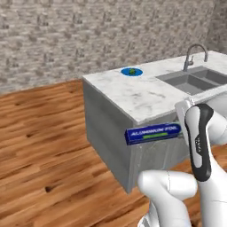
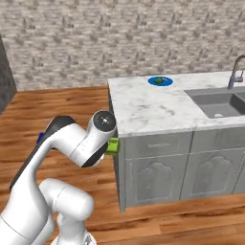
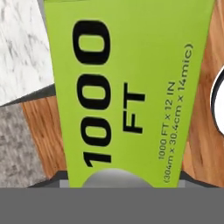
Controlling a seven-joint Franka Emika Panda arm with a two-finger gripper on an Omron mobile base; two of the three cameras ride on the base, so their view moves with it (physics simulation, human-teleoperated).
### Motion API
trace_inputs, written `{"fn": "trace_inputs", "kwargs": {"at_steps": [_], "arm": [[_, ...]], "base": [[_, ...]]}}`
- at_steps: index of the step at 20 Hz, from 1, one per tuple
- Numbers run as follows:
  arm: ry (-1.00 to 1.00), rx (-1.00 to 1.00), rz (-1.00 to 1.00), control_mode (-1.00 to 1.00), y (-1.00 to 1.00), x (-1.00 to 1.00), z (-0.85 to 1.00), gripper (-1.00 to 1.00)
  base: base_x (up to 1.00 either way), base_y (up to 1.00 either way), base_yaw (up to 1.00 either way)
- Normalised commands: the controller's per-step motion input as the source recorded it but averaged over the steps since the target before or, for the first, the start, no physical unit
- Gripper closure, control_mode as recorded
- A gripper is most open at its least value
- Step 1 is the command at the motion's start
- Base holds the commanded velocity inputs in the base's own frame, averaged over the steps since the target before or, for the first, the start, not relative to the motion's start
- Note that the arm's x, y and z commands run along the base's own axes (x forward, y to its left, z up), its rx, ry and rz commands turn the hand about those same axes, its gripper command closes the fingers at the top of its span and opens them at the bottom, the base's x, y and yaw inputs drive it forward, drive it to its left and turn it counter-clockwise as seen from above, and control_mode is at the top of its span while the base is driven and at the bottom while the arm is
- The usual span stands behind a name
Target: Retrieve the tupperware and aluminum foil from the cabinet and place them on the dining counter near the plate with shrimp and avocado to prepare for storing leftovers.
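the aluminum foil (image 1: 153,133) box is held up in the air by the gripper (image 1: 181,128), level and lengthwise, in front of the near grey side of the dining counter (image 1: 146,95) and just below its marble edge. in the left base view its dark-blue face with white lettering and a green stripe faces the camera, the right end of the box tucked against the arm's hand. in the right base view a green end of the box (image 2: 112,146) peeks out past the arm's round joint, next to the counter's left corner, and a small blue bit shows on the arm's far left side.

in the hand view the box's green face (image 3: 131,87) with black print stretches away from the camera, over wood floor (image 3: 41,131) and a corner of the marble top. the fingers themselves are hidden behind the box and the hand, so the pinch cannot be seen directly; the box hangs clear of floor and counter, carried by the hand, with the fingers parted to the box's width.

the plate with shrimp and avocado (image 1: 131,71) sits on the far left part of the marble top, well apart from the box. the steel sink (image 1: 193,80) and arched faucet (image 1: 195,55) lie to the right.
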Motion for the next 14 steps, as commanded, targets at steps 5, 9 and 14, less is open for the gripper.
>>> {"fn": "trace_inputs", "kwargs": {"at_steps": [5,9,14], "arm": [[0.0,0.0,0.0,1.0,0.0,0.0,0.0,1.0],[0.0,0.0,0.0,1.0,0.0,0.0,0.0,1.0],[0.0,0.0,0.0,1.0,0.0,0.0,0.0,1.0]], "base": [[0.58,1.0,-0.53],[0.57,1.0,-0.51],[0.46,1.0,-0.51]]}}
